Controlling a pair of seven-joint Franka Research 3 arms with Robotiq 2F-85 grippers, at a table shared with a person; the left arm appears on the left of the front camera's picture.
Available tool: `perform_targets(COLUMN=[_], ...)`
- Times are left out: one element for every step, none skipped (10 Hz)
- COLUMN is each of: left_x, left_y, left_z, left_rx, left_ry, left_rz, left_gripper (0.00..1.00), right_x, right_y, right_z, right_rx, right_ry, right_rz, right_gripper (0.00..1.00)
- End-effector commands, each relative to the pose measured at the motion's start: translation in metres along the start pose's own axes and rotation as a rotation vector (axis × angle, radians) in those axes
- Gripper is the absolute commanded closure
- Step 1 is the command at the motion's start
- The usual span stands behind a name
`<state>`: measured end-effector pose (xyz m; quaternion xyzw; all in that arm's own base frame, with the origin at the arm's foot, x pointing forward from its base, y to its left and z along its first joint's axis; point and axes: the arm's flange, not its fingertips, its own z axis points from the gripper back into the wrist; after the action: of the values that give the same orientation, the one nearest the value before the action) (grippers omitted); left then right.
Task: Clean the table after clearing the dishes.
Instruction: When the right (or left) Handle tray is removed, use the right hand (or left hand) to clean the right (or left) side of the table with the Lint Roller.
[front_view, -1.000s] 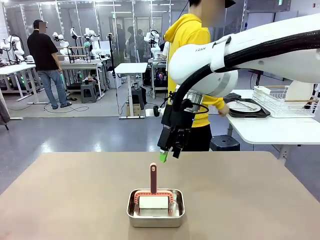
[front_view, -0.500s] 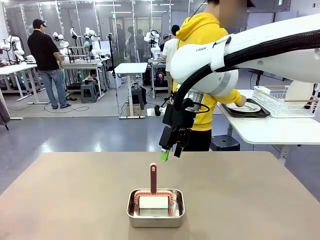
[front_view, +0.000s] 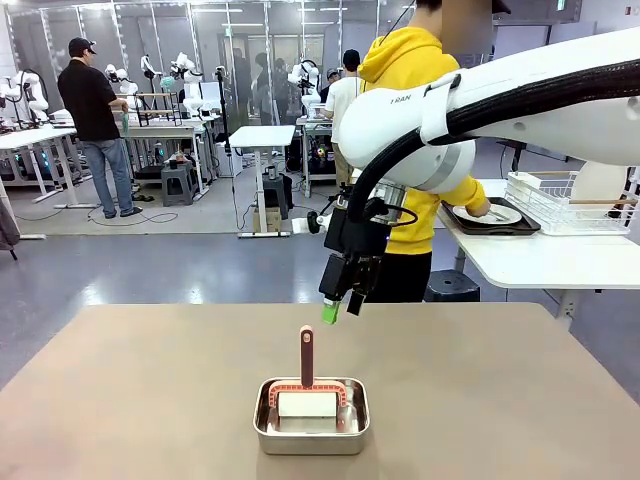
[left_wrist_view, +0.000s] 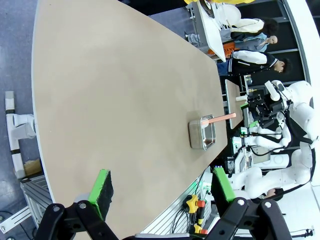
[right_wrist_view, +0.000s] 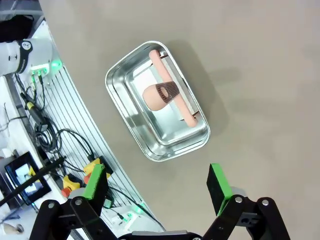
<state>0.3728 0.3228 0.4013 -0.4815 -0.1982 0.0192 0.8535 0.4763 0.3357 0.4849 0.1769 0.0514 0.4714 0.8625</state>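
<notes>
While right gripper (front_view: 338, 308) and left gripper (left_wrist_view: 162, 186) gaped, the right above the pan (front_view: 311, 417) | we saw dishes (front_view: 487, 213) well beyond the pan, table (front_view: 150, 400) under it | we judged its brush (front_view: 307, 355) light, stiff; grip upright handle

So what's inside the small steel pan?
The small rectangular steel pan holds a salmon-pink cleaning tool, handle upright, over a white pad; the tool's head hides whatever lies beneath it.
</notes>
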Motion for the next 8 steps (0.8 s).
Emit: perform_targets(left_x=[-0.003,-0.003,-0.003,-0.003,-0.003,-0.003,-0.003,-0.003], left_y=[-0.002,-0.002,-0.002,-0.002,-0.002,-0.002,-0.002,-0.002], left_z=[0.004,0.004,0.004,0.004,0.004,0.004,0.004,0.004], left_rx=[-0.002,-0.002,-0.002,-0.002,-0.002,-0.002,-0.002,-0.002], left_ry=[0.005,0.005,0.005,0.005,0.005,0.005,0.005,0.005], left_rz=[0.0,0.0,0.0,0.0,0.0,0.0,0.0,0.0], left_gripper=[0.0,0.0,0.0,0.0,0.0,0.0,0.0,0.0], right_x=[0.012,0.014,0.016,0.022,0.028,0.035,0.04,0.041], right_y=[0.002,0.005,0.007,0.011,0.015,0.02,0.024,0.022], right_z=[-0.008,-0.015,-0.02,-0.028,-0.037,-0.049,-0.06,-0.07], right_rx=[-0.007,-0.021,-0.056,-0.076,-0.116,-0.144,-0.162,-0.156], right_ry=[0.077,0.159,0.166,0.171,0.179,0.183,0.186,0.191], right_rz=[0.199,0.298,0.369,0.458,0.506,0.533,0.554,0.535], right_gripper=[0.0,0.0,0.0,0.0,0.0,0.0,0.0,0.0])
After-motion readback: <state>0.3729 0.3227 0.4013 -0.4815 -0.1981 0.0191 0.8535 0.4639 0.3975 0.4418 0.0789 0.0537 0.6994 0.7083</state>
